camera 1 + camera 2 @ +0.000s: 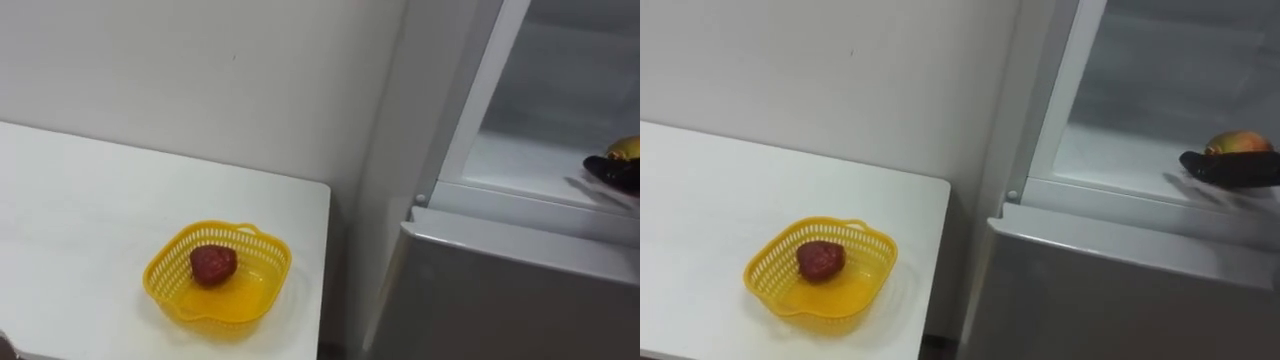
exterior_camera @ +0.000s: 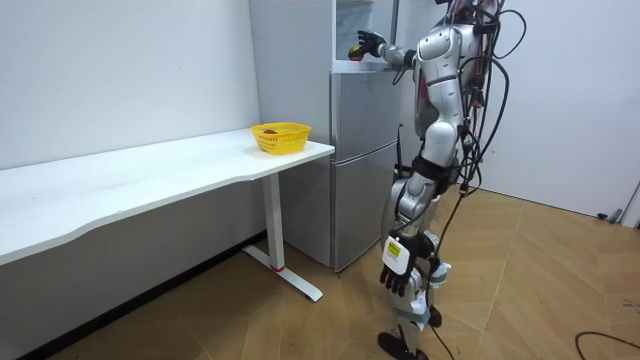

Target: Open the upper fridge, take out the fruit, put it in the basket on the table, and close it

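Note:
A yellow-orange fruit (image 1: 1236, 141) lies on the white shelf (image 1: 1120, 160) of the open upper fridge compartment. My right hand (image 1: 1232, 168) reaches in from the right at shelf height, its dark fingers stretched out straight just in front of the fruit; it is open and I cannot tell whether it touches the fruit. The room view has me standing upright before the fridge (image 2: 365, 160) with the right hand (image 2: 371, 43) raised into the compartment. My left hand (image 2: 397, 268) hangs by my thigh with relaxed fingers.
A yellow plastic basket (image 1: 775, 290) holding a red fruit (image 1: 821, 259) sits near the right end of the white table (image 1: 700, 200), close to the fridge. The lower fridge door (image 1: 1120, 300) is closed. A white wall stands behind the table.

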Robot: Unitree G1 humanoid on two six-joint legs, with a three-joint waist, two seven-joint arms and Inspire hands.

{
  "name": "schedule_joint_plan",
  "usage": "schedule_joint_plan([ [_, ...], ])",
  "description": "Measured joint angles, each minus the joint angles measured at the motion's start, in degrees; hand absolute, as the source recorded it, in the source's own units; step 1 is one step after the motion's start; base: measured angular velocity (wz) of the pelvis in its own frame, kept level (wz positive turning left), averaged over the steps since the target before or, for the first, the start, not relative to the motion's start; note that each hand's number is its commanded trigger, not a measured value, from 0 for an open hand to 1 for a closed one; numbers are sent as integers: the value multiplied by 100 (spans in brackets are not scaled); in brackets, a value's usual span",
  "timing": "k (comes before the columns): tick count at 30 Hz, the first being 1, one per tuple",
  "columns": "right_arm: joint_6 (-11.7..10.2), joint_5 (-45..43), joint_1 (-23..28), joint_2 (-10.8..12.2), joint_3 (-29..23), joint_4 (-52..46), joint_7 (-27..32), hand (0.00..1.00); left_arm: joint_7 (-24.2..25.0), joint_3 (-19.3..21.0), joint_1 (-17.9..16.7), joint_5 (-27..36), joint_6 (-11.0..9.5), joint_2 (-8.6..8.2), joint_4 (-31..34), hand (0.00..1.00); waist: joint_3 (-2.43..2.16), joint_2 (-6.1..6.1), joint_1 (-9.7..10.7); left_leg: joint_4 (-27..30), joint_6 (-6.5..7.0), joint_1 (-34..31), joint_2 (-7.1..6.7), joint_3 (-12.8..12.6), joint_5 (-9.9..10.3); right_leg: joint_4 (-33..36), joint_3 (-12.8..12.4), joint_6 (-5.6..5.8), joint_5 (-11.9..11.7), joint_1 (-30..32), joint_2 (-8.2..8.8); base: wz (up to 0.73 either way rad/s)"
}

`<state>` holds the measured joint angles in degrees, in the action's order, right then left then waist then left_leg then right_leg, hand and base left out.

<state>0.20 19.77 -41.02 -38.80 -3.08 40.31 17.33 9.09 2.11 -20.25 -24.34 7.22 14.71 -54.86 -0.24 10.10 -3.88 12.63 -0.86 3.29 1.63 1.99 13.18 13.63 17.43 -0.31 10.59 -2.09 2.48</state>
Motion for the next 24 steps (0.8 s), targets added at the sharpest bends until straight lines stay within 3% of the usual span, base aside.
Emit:
schedule_joint_plan([
  [7,-1,48,-75,-7,153,399,31,0,-6,-4,1,2,-1,9,-26,0,46,-62,-116,-1,-2,-70,-5,32,1,3,13,0,0,12,4,1],
  [15,-34,119,-369,-126,692,889,-189,0,70,-141,57,7,-4,100,-28,0,66,-28,-125,3,-6,-90,-6,52,-1,-6,40,-1,0,11,5,0],
  [17,-86,140,-430,-129,757,1067,-215,0,78,-306,102,8,-6,192,-19,0,65,-14,-127,5,-6,-102,-6,53,0,-24,40,-2,-1,13,1,0],
  [24,-215,196,-457,-134,821,1269,-255,0,56,-412,125,5,4,229,-25,0,57,-3,-129,15,-6,-119,-1,53,0,-92,37,-13,-30,3,-18,0],
])
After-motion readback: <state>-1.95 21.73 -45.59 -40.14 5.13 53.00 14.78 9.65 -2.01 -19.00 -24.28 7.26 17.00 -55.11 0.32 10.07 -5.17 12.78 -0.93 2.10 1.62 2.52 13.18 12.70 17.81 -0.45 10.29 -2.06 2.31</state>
